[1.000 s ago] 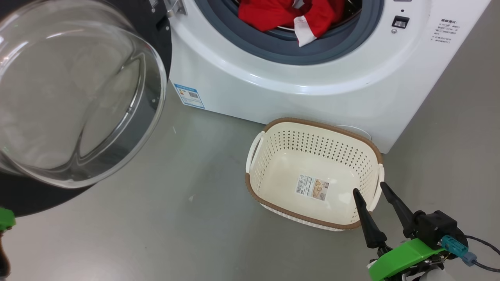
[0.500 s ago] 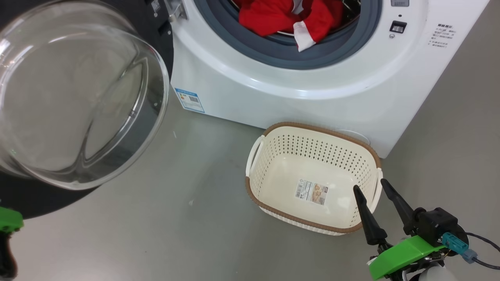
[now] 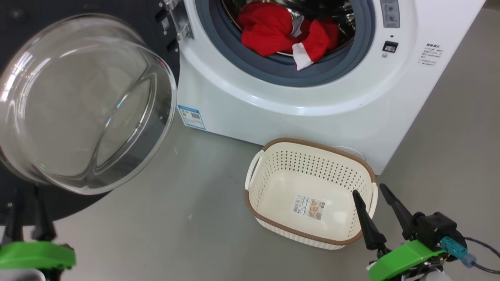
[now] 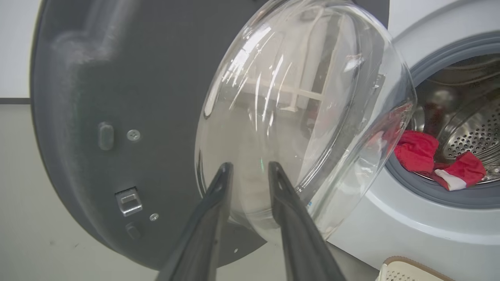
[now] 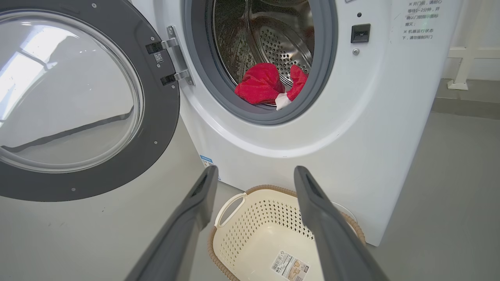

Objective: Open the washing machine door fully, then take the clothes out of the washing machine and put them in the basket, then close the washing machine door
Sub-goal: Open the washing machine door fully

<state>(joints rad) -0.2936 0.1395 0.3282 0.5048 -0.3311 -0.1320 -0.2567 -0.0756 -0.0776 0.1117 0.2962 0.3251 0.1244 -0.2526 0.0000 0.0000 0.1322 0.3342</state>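
The left gripper (image 4: 247, 171) has its two dark fingers parted a little with nothing between them, pointing at the lower edge of the washing machine door (image 3: 86, 105) just in front of the clear glass bowl; whether a tip touches the glass I cannot tell. The right gripper (image 3: 368, 188) is spread wide and empty, hovering over the near right corner of the basket (image 3: 312, 145). The door stands swung out to the left of the washing machine (image 3: 273, 97), and the opening looks free. The clothes (image 3: 269, 33) lie at the front of the drum, with a white cuff draped onto the grey gasket (image 3: 250, 66). The basket sits empty on the floor (image 3: 175, 214), close against the machine's front and below the opening. A careless left-arm move could nudge the unheld door back toward the opening. The cuff could catch on the gasket lip during the pull. Loose red fabric could also spill past the small basket, or the right arm could knock it aside.
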